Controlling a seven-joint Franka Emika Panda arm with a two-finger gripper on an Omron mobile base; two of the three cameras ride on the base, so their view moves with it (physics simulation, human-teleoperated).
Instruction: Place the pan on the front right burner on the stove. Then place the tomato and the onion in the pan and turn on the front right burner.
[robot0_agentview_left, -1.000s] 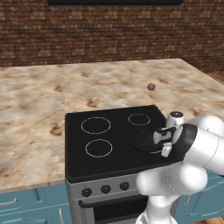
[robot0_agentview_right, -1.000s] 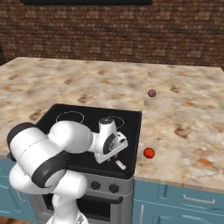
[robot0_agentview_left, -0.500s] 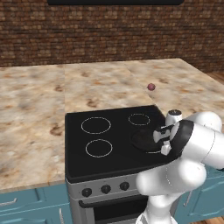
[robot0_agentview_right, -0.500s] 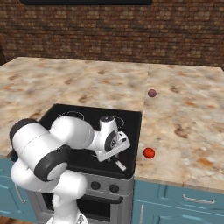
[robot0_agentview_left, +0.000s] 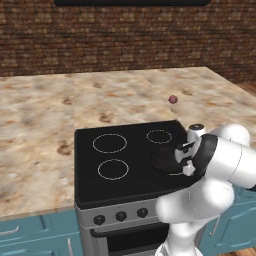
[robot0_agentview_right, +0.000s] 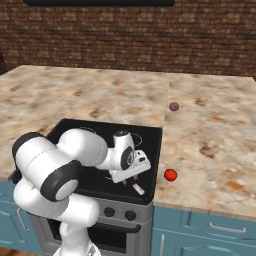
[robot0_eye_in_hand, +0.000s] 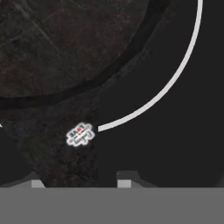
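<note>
1. Jaws of the gripper (robot0_eye_in_hand: 81, 177) stand a little apart, straddling the pan's handle (robot0_eye_in_hand: 65, 153) but not pinching it.
2. The pan (robot0_agentview_left: 167, 160) sits on the stove (robot0_agentview_left: 100, 190), inside the front right burner (robot0_eye_in_hand: 175, 74) ring.
3. Tomato (robot0_agentview_right: 170, 174): on the counter just right of the stove. It looks smooth and round, so it could roll; grip it across the middle.
4. Onion (robot0_agentview_right: 174, 106): behind the stove's right corner (firmer, probably).

Glossy black glass stove (robot0_agentview_left: 125, 165), mottled matt pan (robot0_eye_in_hand: 65, 48), polished stone counter (robot0_agentview_left: 40, 125), rough brick wall (robot0_agentview_left: 125, 35)

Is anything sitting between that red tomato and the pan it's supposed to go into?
No object does. The tomato lies on bare counter just right of the stove. The pan sits on the front right burner, but the robot's own claw hangs over that spot.
</note>
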